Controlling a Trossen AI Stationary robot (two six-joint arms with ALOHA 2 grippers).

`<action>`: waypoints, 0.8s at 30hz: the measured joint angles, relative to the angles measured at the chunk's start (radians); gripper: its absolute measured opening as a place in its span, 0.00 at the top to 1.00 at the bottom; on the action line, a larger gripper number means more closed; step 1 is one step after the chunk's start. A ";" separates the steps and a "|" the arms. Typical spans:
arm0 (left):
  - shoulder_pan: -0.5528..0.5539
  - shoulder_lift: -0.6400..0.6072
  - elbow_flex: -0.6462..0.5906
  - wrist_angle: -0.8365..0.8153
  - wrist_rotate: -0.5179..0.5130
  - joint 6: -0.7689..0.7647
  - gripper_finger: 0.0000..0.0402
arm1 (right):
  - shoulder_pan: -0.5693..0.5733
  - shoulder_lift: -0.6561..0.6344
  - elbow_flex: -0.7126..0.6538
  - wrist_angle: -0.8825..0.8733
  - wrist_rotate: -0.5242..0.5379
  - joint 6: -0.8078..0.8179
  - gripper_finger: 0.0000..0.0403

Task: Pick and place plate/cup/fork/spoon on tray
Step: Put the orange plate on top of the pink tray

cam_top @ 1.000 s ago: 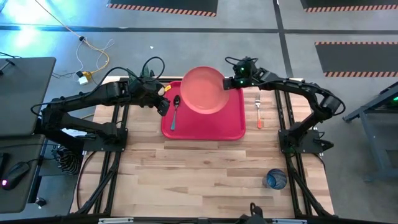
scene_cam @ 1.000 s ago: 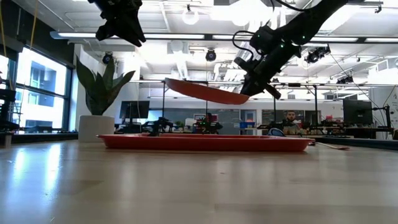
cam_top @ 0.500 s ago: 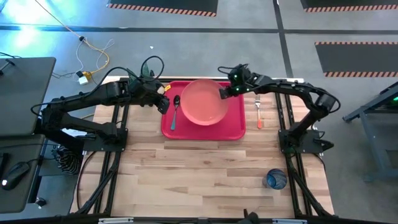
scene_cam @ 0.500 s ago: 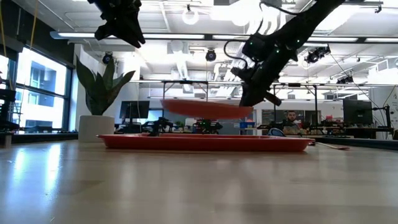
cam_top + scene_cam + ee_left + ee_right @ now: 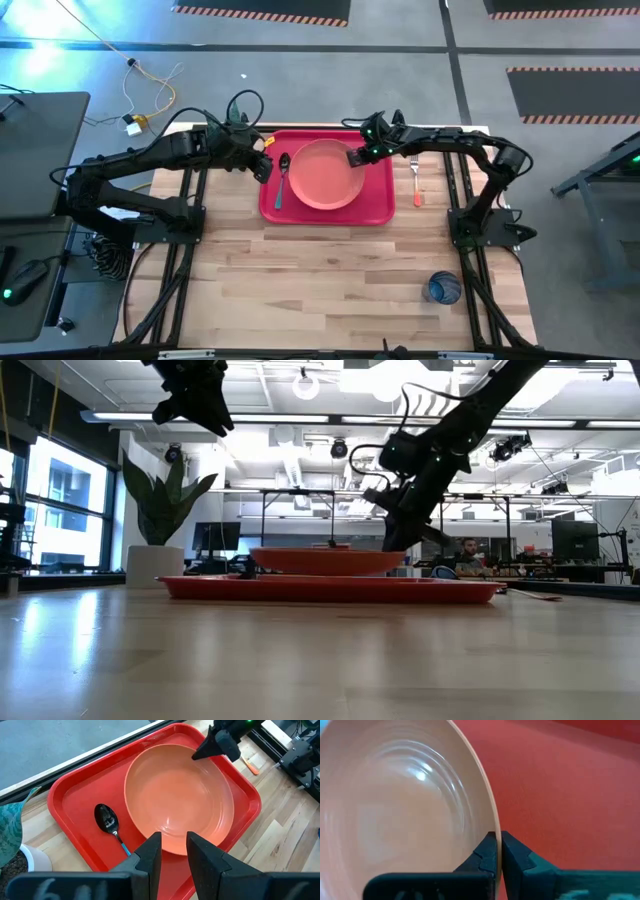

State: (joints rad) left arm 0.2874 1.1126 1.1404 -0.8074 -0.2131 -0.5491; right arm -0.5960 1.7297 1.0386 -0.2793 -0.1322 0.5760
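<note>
The salmon-pink plate [image 5: 327, 176] is low over the middle of the red tray [image 5: 377, 207], level in the low view [image 5: 325, 560]. My right gripper [image 5: 356, 157] is shut on the plate's rim. The teal-handled spoon [image 5: 281, 178] lies flat on the tray's left part, left of the plate. The orange-handled fork [image 5: 415, 181] lies on the table right of the tray. The blue cup [image 5: 444, 288] stands at the near right. My left gripper [image 5: 263, 168] hangs open high above the tray's left edge, with nothing between its fingers [image 5: 150, 852]. My right gripper pinches the plate's rim [image 5: 490, 826] on its far right side, one finger inside the rim and one outside. The fingers slant down from the far right. The plate sits level with its underside at the tray's floor [image 5: 325, 574]; I cannot tell whether a gap is left.
Bare wooden table stretches from the tray to the near edge. The arms' dark frames [image 5: 190, 215] stand at the table's left and right sides. A potted plant [image 5: 160, 520] is at the far left beyond the tray.
My right gripper has come down and toward the near edge with the plate, staying shut on its rim. The plate, which hung tilted over the tray's far edge, has levelled out and sunk to the tray's middle.
</note>
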 joint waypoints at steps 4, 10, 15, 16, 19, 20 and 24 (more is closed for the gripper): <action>0.000 0.000 0.000 0.000 0.000 0.000 0.79 | 0.008 0.017 0.000 0.000 0.000 0.004 1.00; 0.000 0.000 0.000 0.001 0.000 0.000 0.79 | 0.021 0.038 0.000 -0.002 0.012 0.010 1.00; 0.000 0.000 0.000 0.001 0.000 0.001 0.79 | 0.024 0.038 0.000 0.003 0.008 0.011 1.00; 0.000 0.000 0.000 0.001 0.000 0.001 0.79 | 0.024 0.038 0.000 0.003 0.008 0.011 1.00; 0.000 0.000 0.000 0.001 0.000 0.001 0.79 | 0.024 0.038 0.000 0.003 0.008 0.011 1.00; 0.000 0.000 0.000 0.001 0.000 0.001 0.79 | 0.024 0.038 0.000 0.003 0.008 0.011 1.00; 0.000 0.000 0.000 0.001 0.000 0.002 0.79 | 0.024 0.038 0.000 0.003 0.007 0.011 1.00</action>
State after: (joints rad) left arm 0.2874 1.1126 1.1404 -0.8066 -0.2133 -0.5476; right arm -0.5720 1.7676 1.0386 -0.2768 -0.1249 0.5869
